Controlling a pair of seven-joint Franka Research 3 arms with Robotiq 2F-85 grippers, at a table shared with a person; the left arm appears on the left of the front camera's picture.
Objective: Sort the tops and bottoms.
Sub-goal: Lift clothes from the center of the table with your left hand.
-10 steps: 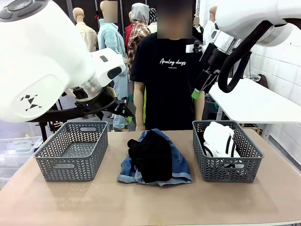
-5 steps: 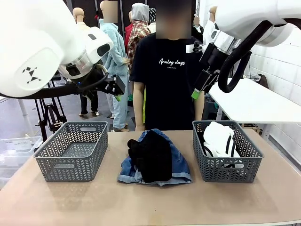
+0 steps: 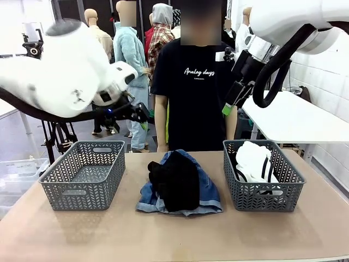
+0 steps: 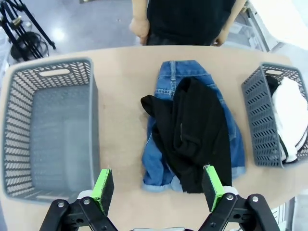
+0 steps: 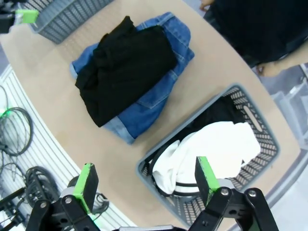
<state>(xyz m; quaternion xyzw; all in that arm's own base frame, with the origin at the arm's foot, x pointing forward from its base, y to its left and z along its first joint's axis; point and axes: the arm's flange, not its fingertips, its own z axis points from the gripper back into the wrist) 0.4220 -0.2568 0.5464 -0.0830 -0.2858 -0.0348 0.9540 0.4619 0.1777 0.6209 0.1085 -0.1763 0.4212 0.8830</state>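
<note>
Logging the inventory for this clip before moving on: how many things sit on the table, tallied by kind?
Grey lattice baskets: 2 (left, right)
Black top: 1
Blue denim bottom, under the top: 1
White garment with black stripes, in the right basket: 1
Total: 5
Black fabric beneath the white garment is not counted, since it cannot be told apart.

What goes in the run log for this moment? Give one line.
pile: black top on jeans, table middle | right basket: white garment | left jaws: open, nothing held | right jaws: open, nothing held
</note>
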